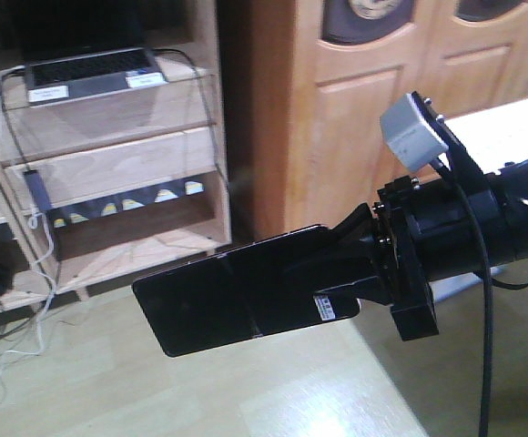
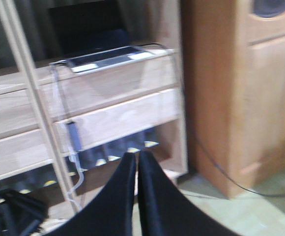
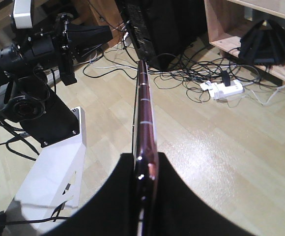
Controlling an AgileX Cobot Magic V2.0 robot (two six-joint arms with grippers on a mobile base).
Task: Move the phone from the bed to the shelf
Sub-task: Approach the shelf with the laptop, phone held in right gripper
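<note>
My right gripper (image 1: 326, 273) reaches in from the right in the front view and is shut on one end of the phone (image 1: 218, 305), a thin black glossy slab held out on edge above the floor. In the right wrist view the phone (image 3: 143, 98) shows edge-on, pinkish, clamped between the gripper's (image 3: 145, 160) black fingers. My left gripper (image 2: 136, 156) is shut with nothing in it and faces the light wooden shelf (image 2: 118, 115). The shelf (image 1: 118, 159) stands at the left, beyond the phone. The bed is out of view.
A grey laptop (image 1: 91, 73) lies on the shelf's upper board, with a cable hanging down. A wooden cabinet (image 1: 382, 109) stands right of the shelf. Cables and a white power strip (image 3: 223, 89) lie on the floor near a black bag (image 3: 268, 42).
</note>
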